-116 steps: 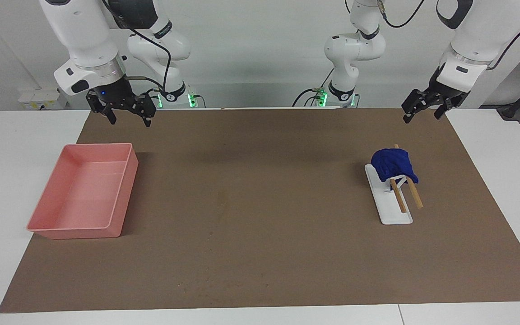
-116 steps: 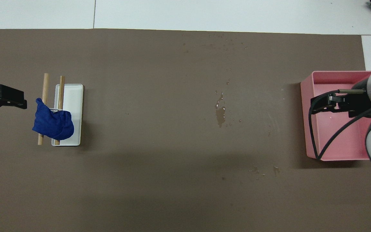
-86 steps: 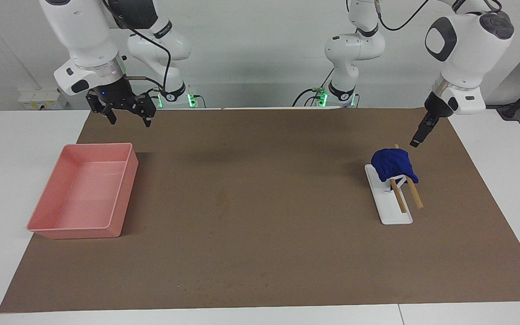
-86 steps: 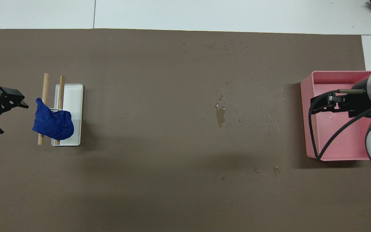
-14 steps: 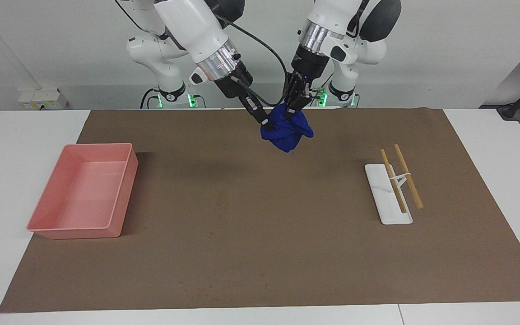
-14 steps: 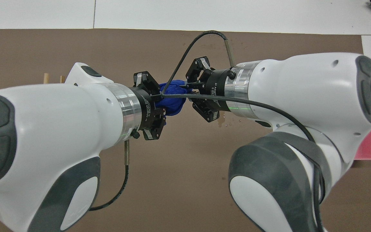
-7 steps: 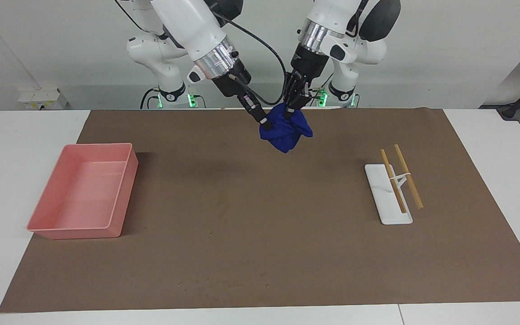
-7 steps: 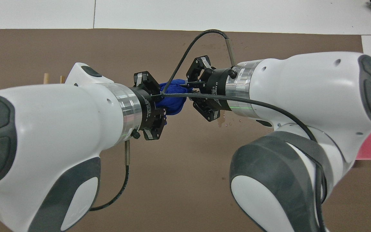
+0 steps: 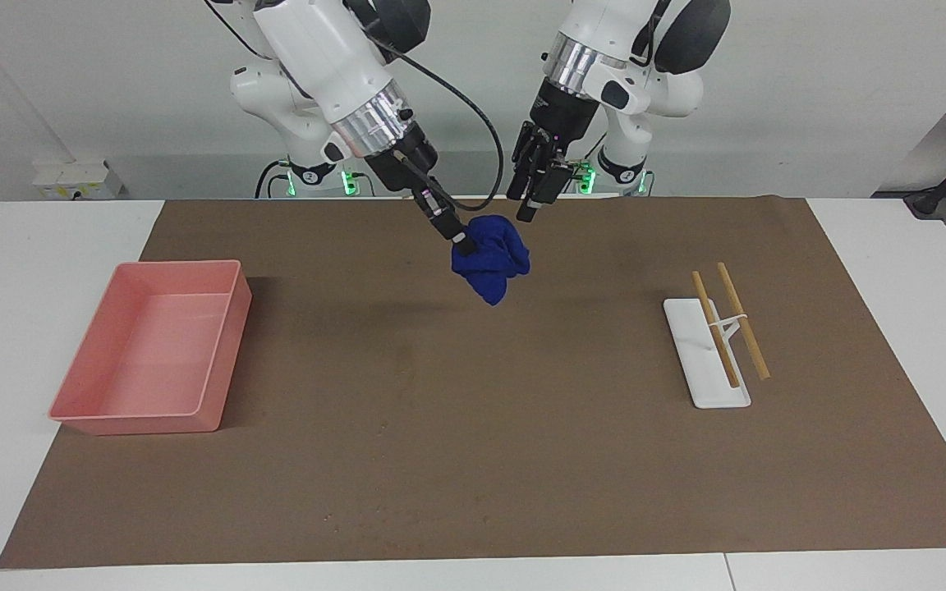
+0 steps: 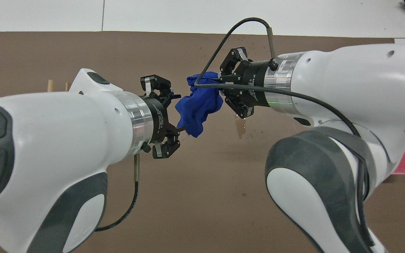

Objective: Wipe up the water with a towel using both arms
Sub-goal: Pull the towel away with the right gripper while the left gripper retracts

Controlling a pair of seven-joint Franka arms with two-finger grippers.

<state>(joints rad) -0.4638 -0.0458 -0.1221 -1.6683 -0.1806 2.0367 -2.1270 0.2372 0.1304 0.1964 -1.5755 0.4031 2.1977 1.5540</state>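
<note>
A brown mat covers the white table. The right gripper pinches the towel, hanging lengthwise downward; the left gripper is spread, empty.

I see a white table, a brown mat covering most of it, a pink tray on the mat toward the right arm's end, a white rack with two wooden rods toward the left arm's end, a small water puddle on the mat between them

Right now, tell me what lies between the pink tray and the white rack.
Brown mat with a water puddle, seen in the overhead view; the towel hangs above.
</note>
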